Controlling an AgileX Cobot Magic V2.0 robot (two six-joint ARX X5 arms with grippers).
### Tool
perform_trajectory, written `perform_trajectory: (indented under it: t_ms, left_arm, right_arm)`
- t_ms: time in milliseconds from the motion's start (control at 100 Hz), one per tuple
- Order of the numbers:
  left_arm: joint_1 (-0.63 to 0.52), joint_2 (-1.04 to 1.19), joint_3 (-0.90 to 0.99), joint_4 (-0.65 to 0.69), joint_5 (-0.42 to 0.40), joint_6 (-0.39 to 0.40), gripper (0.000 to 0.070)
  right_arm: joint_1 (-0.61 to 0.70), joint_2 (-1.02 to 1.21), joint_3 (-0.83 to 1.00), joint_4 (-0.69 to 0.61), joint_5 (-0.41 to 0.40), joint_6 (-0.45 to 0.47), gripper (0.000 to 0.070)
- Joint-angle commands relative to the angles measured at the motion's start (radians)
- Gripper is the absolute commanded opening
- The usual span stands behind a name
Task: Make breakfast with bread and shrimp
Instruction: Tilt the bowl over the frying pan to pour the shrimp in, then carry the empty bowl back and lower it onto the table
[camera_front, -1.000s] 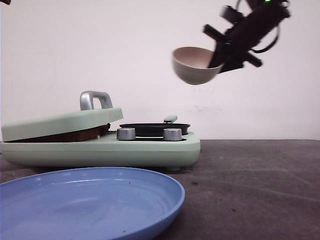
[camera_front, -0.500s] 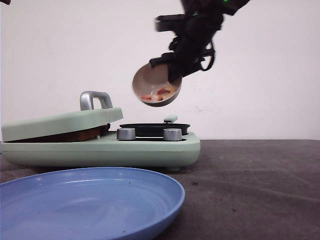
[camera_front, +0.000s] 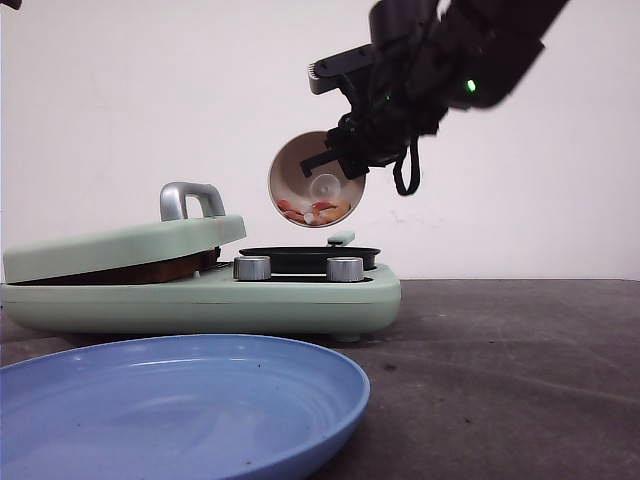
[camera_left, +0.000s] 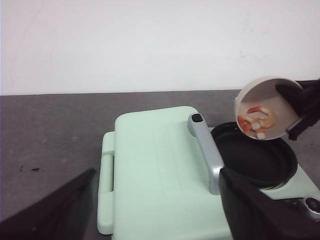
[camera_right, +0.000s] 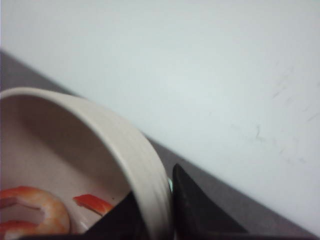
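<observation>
My right gripper (camera_front: 340, 152) is shut on the rim of a beige bowl (camera_front: 316, 180) and holds it tipped steeply on its side above the black round pan (camera_front: 300, 257). Orange-pink shrimp (camera_front: 312, 210) lie at the bowl's low edge, still inside; they also show in the left wrist view (camera_left: 257, 120) and the right wrist view (camera_right: 35, 212). The sandwich maker's mint-green lid (camera_left: 160, 165) is down. A brown edge (camera_front: 140, 270) shows under it; the bread's faces are hidden. My left gripper (camera_left: 160, 220) is open and empty, hovering above the lid.
The mint-green breakfast maker (camera_front: 300, 300) has a silver lid handle (camera_front: 190, 200) and two silver knobs (camera_front: 252, 267). A large blue plate (camera_front: 180, 400) sits on the dark table at the front left. A white wall stands behind.
My right arm has carried the bowl left and down from the upper right. It has turned the bowl from upright to tipped on its side over the pan.
</observation>
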Motion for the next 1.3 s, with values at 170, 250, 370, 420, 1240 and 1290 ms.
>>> perform_trajectory:
  t_ms: [170, 250, 370, 420, 1240, 1290]
  left_arm:
    - [0.001, 0.006, 0.005, 0.011, 0.002, 0.001, 0.0423]
    - [0.001, 0.006, 0.005, 0.011, 0.002, 0.001, 0.0423]
    - [0.001, 0.006, 0.005, 0.004, 0.002, 0.001, 0.0423]
    - [0.001, 0.005, 0.005, -0.006, 0.002, 0.001, 0.0423]
    - [0.001, 0.006, 0.005, -0.014, 0.002, 0.01, 0.0423]
    - [0.001, 0.006, 0.005, -0.014, 0.002, 0.01, 0.0423]
  right_arm:
    - [0.011, 0.018, -0.113, 0.323, 0.005, 0.003, 0.0]
    - [0.01, 0.018, -0.127, 0.353, 0.003, -0.002, 0.0]
    - [0.01, 0.024, -0.13, 0.357, -0.014, 0.004, 0.0]
    - [0.009, 0.032, -0.13, 0.378, -0.033, 0.003, 0.0]
    - [0.077, 0.105, -0.162, 0.639, 0.112, -0.367, 0.0]
    - [0.077, 0.105, -0.162, 0.638, 0.119, -0.367, 0.0]
